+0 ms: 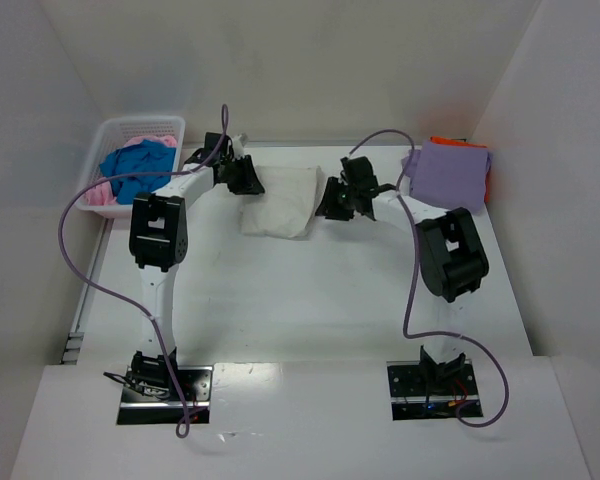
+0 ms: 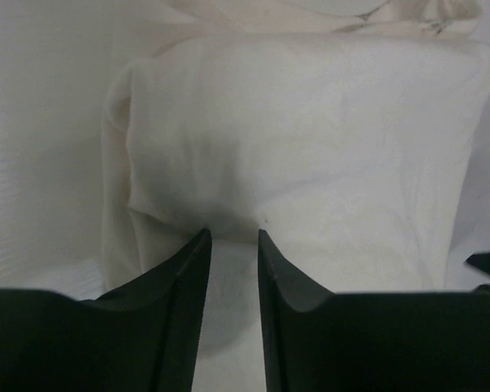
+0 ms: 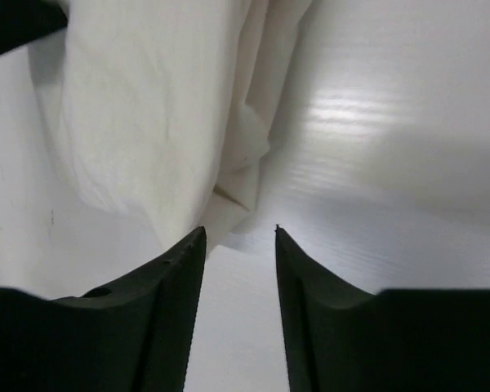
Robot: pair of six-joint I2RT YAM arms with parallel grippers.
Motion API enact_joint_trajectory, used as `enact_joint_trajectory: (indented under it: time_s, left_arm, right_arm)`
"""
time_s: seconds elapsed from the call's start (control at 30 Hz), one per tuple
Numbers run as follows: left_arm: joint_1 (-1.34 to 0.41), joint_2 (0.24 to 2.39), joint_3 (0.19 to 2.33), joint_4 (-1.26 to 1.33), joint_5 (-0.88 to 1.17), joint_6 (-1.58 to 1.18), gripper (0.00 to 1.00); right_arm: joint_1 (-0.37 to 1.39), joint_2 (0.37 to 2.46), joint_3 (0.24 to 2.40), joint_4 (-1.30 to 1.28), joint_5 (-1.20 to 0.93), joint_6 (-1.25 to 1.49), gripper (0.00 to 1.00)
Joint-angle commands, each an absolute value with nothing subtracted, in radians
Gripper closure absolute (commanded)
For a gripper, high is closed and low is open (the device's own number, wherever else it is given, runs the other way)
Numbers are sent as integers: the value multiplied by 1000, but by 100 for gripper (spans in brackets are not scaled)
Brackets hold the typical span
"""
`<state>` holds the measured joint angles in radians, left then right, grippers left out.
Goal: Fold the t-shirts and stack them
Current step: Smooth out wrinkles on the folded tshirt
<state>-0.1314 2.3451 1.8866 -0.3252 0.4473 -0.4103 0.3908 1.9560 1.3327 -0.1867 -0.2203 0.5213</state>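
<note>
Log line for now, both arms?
left gripper: open, at cream shirt | right gripper: open, at its edge | shirt folded on table

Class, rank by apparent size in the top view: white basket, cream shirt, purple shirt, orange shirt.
Largest: white basket
Then purple shirt and cream shirt, too alike to rank
Last orange shirt, mostly hidden

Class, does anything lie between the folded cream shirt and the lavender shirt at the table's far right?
Yes: the right gripper, jaws open, sits beside the cream shirt's right edge, on the way to the lavender shirt.

Both arms outstretched; left tool (image 2: 233,235) and right tool (image 3: 241,233) slightly agape.
</note>
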Motion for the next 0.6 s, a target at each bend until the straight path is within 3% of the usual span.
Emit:
enact_joint_trajectory:
  time_s: [0.0, 0.13, 0.3, 0.57]
  left_arm:
    - [-124, 2287, 1884, -336, 471, -367, 61]
    - [-124, 2287, 1884, -359, 508, -357, 47]
    - [-124, 2253, 1832, -359, 508, -338, 41]
    - [-124, 2224, 1812, -359, 508, -337, 36]
  right_arm:
    - [313, 1859, 1325, -150, -236, 517, 52]
    - [270, 1902, 1357, -132, -325, 489, 33]
    - [270, 2003, 1381, -60, -497, 541, 30]
    - [270, 2120, 1445, 0, -552, 601, 25]
